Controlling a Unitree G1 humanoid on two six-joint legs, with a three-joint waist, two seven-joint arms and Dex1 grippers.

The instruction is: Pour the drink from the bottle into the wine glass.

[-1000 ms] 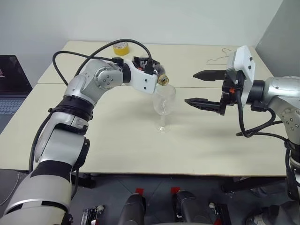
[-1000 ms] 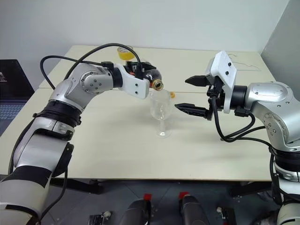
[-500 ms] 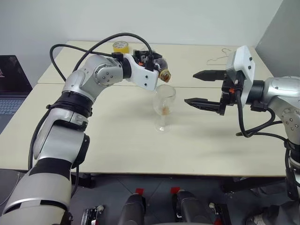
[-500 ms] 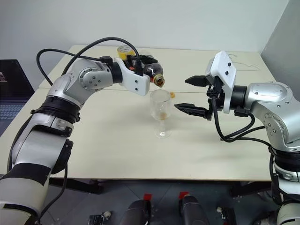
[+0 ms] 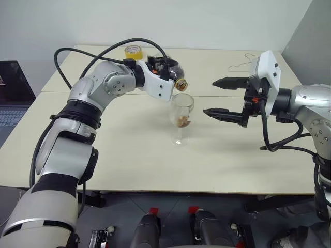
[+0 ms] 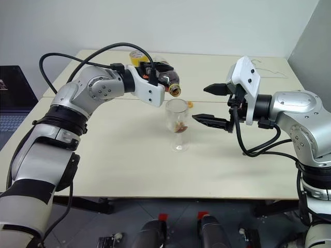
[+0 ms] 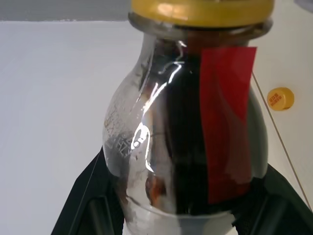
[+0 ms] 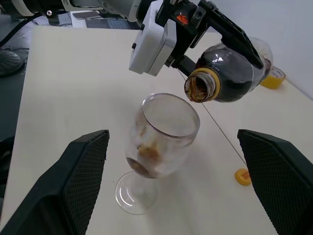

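Now your left gripper (image 8: pixel 195 29) clamps the bottle (image 8: pixel 230 73) tipped just above the wine glass (image 5: pixel 181 116) to pour, a little drink (image 8: pixel 146 156) pooled inside, while your right gripper (image 5: pixel 223 96) waits wide open, empty.

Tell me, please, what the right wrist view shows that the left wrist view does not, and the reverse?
Only the right wrist view: the wine glass standing upright with a little brown drink in its bowl, the bottle's open mouth tilted above the rim, the left gripper clamped on the bottle, and a yellow tape roll. Only the left wrist view: the red strip on the bottle, seen close. Both: the bottle with dark liquid inside, the loose yellow cap lying on the table.
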